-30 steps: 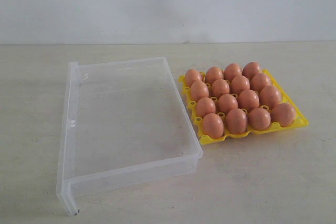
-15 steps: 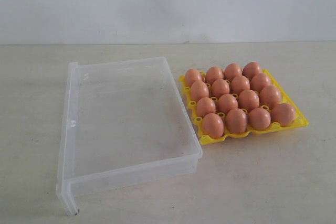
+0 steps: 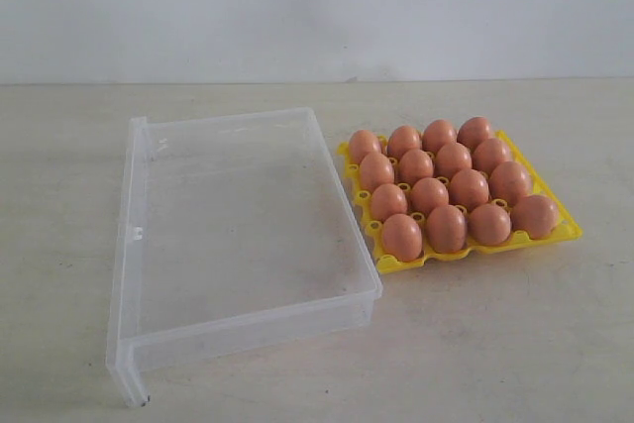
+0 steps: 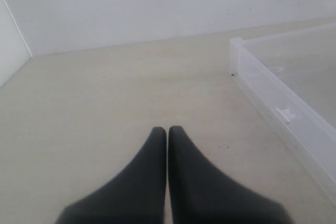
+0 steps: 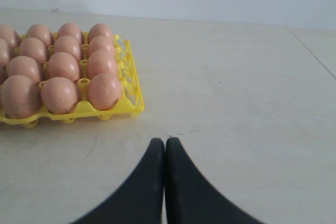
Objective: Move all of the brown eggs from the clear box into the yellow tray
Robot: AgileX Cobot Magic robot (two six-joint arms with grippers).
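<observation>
The brown eggs (image 3: 446, 190) all sit in the yellow tray (image 3: 567, 232), just beside the empty clear box (image 3: 124, 245). The left end effector (image 4: 167, 132) and the right end effector (image 5: 165, 142) are pinched tight and hold nothing. A careless swing low over the worktop (image 3: 495, 344) could bump the tray and roll eggs out.

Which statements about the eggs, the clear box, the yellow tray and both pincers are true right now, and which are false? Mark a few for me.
1. The clear box holds no eggs. True.
2. The yellow tray has several empty cups. False: every cup in the exterior view holds one of the brown eggs.
3. The left pincer is shut with nothing in it. True.
4. The right pincer grips an egg. False: it is shut on nothing, apart from the tray.
5. In the exterior view the tray lies left of the box. False: it lies close beside the box's right wall.
</observation>
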